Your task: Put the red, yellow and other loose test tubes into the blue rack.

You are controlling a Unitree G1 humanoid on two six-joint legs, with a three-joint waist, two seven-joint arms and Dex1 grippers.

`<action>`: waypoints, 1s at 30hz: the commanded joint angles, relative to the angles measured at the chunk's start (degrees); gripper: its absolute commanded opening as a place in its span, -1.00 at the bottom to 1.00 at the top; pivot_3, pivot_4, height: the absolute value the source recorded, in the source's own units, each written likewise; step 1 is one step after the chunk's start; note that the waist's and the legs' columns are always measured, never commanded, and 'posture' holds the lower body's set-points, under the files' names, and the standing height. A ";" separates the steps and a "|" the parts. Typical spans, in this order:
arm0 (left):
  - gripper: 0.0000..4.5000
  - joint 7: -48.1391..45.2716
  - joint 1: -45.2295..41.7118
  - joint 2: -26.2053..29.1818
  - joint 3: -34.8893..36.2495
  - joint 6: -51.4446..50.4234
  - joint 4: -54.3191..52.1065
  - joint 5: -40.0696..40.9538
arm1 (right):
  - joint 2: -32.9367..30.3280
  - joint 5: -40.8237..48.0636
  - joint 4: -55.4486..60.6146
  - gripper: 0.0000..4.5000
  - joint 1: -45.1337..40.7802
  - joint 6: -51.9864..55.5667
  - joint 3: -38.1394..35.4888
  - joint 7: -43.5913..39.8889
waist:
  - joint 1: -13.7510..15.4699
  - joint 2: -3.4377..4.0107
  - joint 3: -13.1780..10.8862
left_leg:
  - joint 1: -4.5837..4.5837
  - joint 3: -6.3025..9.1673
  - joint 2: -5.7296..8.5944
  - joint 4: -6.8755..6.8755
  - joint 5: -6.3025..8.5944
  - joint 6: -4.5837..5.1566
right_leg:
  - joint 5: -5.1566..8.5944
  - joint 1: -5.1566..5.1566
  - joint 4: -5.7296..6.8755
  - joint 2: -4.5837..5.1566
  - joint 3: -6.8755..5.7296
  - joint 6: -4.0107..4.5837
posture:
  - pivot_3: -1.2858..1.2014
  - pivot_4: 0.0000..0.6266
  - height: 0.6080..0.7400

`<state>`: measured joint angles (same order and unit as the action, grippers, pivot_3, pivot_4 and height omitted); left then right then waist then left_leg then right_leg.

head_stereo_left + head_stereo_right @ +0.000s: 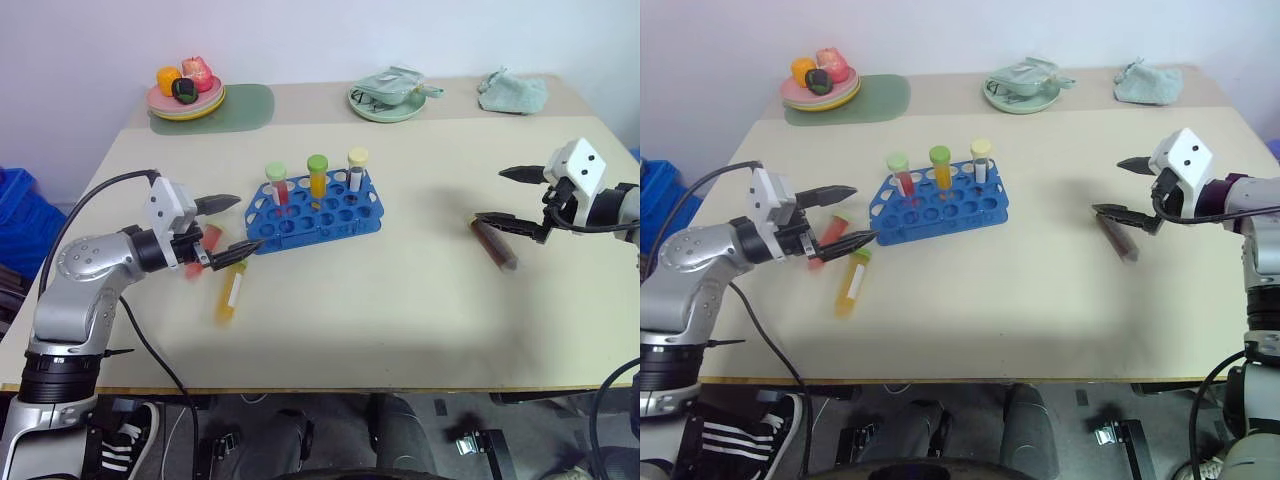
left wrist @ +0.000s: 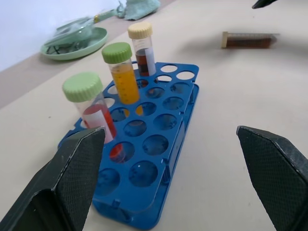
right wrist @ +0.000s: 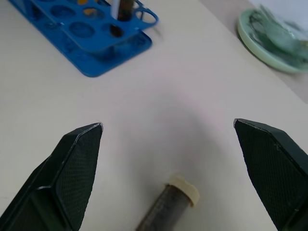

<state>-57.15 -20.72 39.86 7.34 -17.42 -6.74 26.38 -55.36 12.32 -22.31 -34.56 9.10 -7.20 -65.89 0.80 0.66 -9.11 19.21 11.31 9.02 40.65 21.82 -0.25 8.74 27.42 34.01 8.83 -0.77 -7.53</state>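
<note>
Right gripper (image 1: pixel 511 194), jaws spread, empty, right of frame; dark red-brown capped tube (image 1: pixel 494 243) flat on table beneath it. Left gripper (image 1: pixel 227 230) spread beside bright blue plastic rack (image 1: pixel 330 222); yellow-orange tube (image 1: pixel 231 291) just below.

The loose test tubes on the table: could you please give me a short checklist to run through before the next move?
1. Left gripper open and empty: ok.
2. Right gripper open and empty: ok.
3. Dark red-brown tube lies between the right gripper's open fingers, as the right wrist view looks along them: ok.
4. Yellow-orange tube and red tube reachable beside the left gripper: ok; both lie flat on the table.
5. Blue rack has free holes: ok; three capped tubes stand in its back row.
6. Rack sits flat: ok.
</note>
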 commanded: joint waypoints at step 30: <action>0.98 5.73 3.63 -5.51 -2.67 0.84 -7.80 -1.04 | 8.40 -16.00 -24.74 1.00 -35.71 60.32 30.94 7.93 | -0.08 -0.02 -0.02 | 0.22 -0.46 -0.19 -0.18 0.08 0.16 | -0.61 0.23 -0.82 -0.26 0.39 -0.10 | 0.03 -0.52 1.00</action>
<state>-52.08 -17.50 34.25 3.44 -16.74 -12.28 24.45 -46.63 -2.47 -46.52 -68.24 70.67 24.14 -58.92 0.72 0.64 -9.13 19.41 10.83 8.82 40.46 21.89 -0.09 8.13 27.65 33.20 8.56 -0.38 -7.63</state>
